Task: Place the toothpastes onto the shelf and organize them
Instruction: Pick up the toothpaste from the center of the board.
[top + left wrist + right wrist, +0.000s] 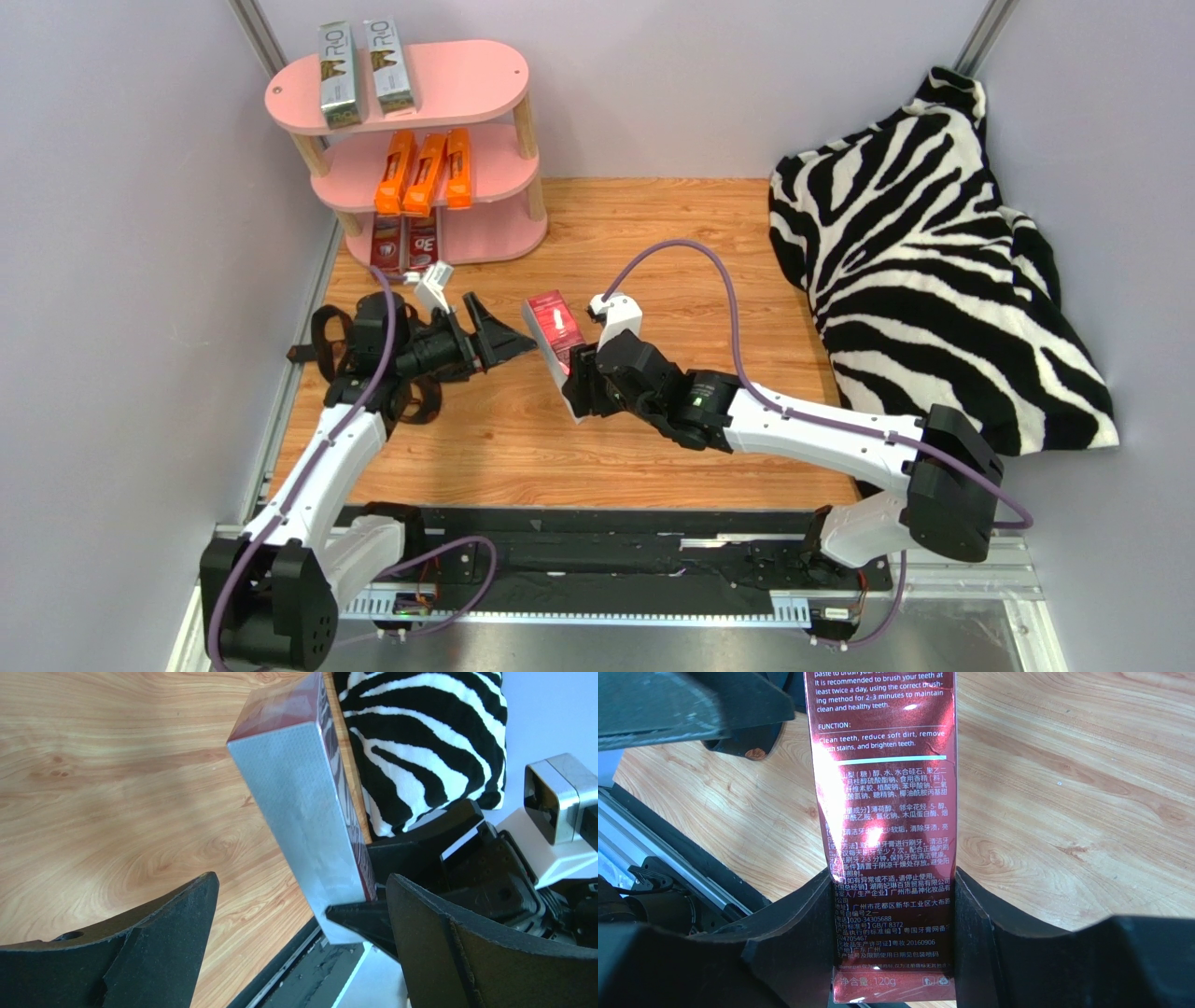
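Right gripper (578,367) is clamping the lower end of a dark red carton (554,325), its jaws pressing both long sides in the right wrist view, and is holding it lifted over the middle of the table (673,252). Left gripper (494,333) is hovering just beside that carton with its jaws spread wide and nothing between them yet, so a handover seems to be starting.

Most of the job is looking done. On the shelf (477,63) at the table's far left corner, two silver-grey cartons (337,73) are lying on the top board and three orange cartons (424,171) on the middle one. Two dark red cartons (400,242) appear to be sitting on the bottom board, though that tier is partly hidden. Only the held carton is waiting to join them — probably on the bottom board.
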